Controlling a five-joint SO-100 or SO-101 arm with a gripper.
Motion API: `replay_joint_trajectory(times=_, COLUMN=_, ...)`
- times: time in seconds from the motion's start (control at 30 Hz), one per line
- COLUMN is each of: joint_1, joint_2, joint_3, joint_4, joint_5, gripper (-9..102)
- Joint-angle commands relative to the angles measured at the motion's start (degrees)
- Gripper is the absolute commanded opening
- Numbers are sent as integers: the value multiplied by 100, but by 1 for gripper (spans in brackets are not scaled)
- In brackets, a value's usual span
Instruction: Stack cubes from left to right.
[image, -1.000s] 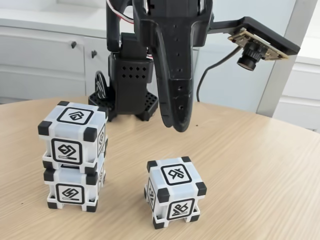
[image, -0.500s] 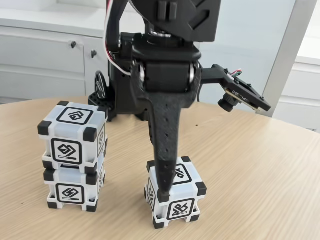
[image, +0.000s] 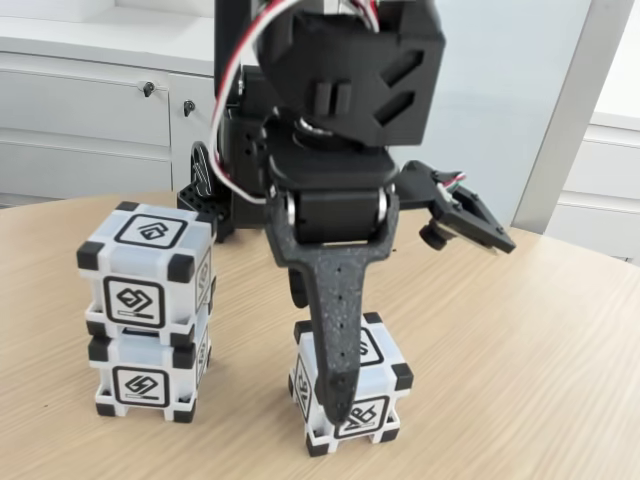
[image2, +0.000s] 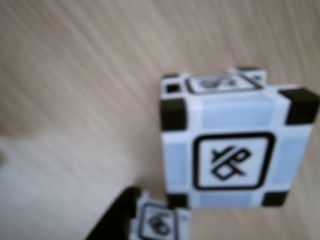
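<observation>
Gripper has dropped lower, front finger now down the lone cube (two others stacked left); jaw grip possibly open, can't tell.

Worktop: round-edged, light wood grain, evenly lit, soft shadows. Behind it in the fixed view, white cabinets with dark knobs under a pale counter. Pale blue-grey wall panel at centre right; a grey upright post beside more white cabinetry.
</observation>
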Motion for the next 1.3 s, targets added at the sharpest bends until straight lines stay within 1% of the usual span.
replay_joint_trajectory(times=0.0, joint_1=0, joint_2=0, joint_3=-114, joint_4=-334, joint_5=-167, gripper=39)
replay_joint_trajectory(times=0.13, joint_1=0, joint_2=0, joint_3=-114, joint_4=-686, joint_5=-281, gripper=39)
replay_joint_trajectory(times=0.37, joint_1=-18, joint_2=-9, joint_3=-26, joint_4=-1002, joint_5=-378, gripper=39)
replay_joint_trajectory(times=0.5, joint_1=-325, joint_2=-9, joint_3=-26, joint_4=-1125, joint_5=-554, gripper=39)
replay_joint_trajectory(times=0.73, joint_1=-756, joint_2=-18, joint_3=-18, joint_4=-1160, joint_5=-853, gripper=39)
replay_joint_trajectory(times=0.87, joint_1=-756, joint_2=-18, joint_3=-9, joint_4=-1160, joint_5=-853, gripper=39)
replay_joint_trajectory(times=1.03, joint_1=-712, joint_2=-325, joint_3=-9, joint_4=-1134, joint_5=-606, gripper=38)
replay_joint_trajectory(times=1.27, joint_1=-659, joint_2=-510, joint_3=-9, joint_4=-1160, joint_5=-633, gripper=37)
